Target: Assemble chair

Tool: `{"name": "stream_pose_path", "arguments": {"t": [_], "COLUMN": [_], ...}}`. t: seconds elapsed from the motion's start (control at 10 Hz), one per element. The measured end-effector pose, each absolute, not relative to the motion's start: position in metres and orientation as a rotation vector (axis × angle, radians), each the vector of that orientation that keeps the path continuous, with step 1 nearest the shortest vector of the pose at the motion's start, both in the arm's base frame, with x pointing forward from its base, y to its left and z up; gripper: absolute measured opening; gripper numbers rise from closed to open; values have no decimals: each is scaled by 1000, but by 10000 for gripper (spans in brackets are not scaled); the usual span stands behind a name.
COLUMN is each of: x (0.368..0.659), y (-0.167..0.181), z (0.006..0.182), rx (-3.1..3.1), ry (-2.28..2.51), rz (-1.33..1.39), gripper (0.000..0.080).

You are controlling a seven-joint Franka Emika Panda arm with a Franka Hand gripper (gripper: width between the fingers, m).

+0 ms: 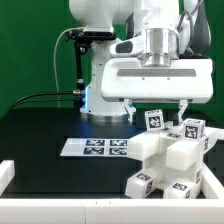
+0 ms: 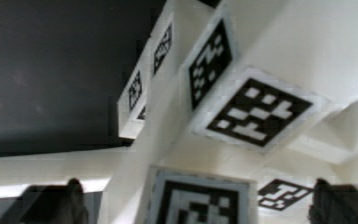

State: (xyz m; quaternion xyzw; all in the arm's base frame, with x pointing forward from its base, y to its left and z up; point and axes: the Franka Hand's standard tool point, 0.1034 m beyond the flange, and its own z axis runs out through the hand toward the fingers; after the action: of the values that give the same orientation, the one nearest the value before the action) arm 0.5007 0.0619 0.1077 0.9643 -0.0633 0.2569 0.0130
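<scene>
exterior view: your claw (image 1: 160, 112) hangs with fingers spread, gripping nothing, just above the chair (image 1: 172, 158) parts stacked near the table's (image 1: 40, 135) front corner, beside the marker board (image 1: 95, 147). wrist view: tagged chair (image 2: 247, 105) faces fill the frame between both fingertips (image 2: 60, 200). this looks like a release after placing; next you likely lift clear.

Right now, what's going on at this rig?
A Franka arm is partway through building a small white chair. Its gripper hangs with jaws open just above the cluster of tagged chair parts at the exterior view's right, holding nothing. In the wrist view the tagged blocks sit right below the fingertips. The marker board lies flat on the black table, beside the cluster.
</scene>
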Motion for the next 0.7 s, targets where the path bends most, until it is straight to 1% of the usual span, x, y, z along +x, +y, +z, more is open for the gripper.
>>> {"name": "stream_pose_path", "arguments": {"t": [0.1,0.2,0.3,0.4,0.5,0.6,0.7], "x": [499,504,502,510,515,515,513], "y": [66,68,72,72,69,66,63], "z": [107,117,121,132,135,134,133], "rx": [3052,3078,3143,3188,3203,3209,3217], "ry": [-197,-215,-238,-271,-288,-291,-300], "rz": [680,648,457,300,195,114,-29], "gripper": [646,646,646,649,649,649,649]}}
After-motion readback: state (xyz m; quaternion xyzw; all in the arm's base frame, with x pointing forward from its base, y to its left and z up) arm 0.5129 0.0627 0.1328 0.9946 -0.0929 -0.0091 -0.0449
